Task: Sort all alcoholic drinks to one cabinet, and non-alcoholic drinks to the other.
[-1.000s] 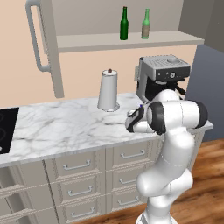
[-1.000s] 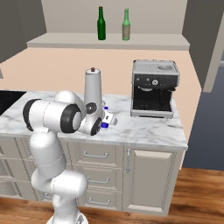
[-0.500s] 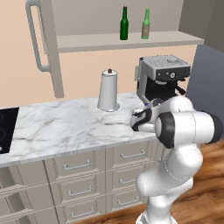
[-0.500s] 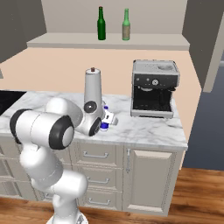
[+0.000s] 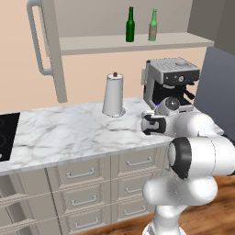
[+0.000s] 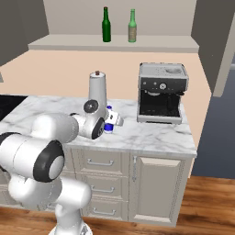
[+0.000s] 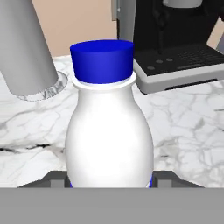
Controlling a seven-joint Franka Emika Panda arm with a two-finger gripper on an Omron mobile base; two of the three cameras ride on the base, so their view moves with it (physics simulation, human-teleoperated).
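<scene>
My gripper (image 7: 109,181) is shut on a stubby white plastic bottle with a blue cap (image 7: 109,127), a non-alcoholic drink, and its body sits between the two fingertips (image 7: 54,179). The hand (image 5: 153,124) hovers low over the marble counter in front of the coffee machine, blue of the bottle (image 6: 109,125) peeking out beside it. Whether the bottle rests on the counter I cannot tell. The alcoholic drinks stand upright on the open shelf above: a dark green glass bottle (image 5: 130,25) (image 6: 106,25) and a paler olive one with a tan label (image 5: 153,26) (image 6: 132,26).
A black and silver coffee machine (image 5: 170,85) (image 6: 163,92) stands right of the hand. A grey cone-shaped canister (image 5: 113,95) (image 6: 97,89) (image 7: 26,48) stands just behind it. A black cooktop (image 5: 7,133) lies at the counter's left end. A cabinet door with a long handle (image 5: 39,41) hangs upper left.
The arm's elbow has swung down and closer to the base cameras. The hand has stayed nearly in place with the bottle held.
</scene>
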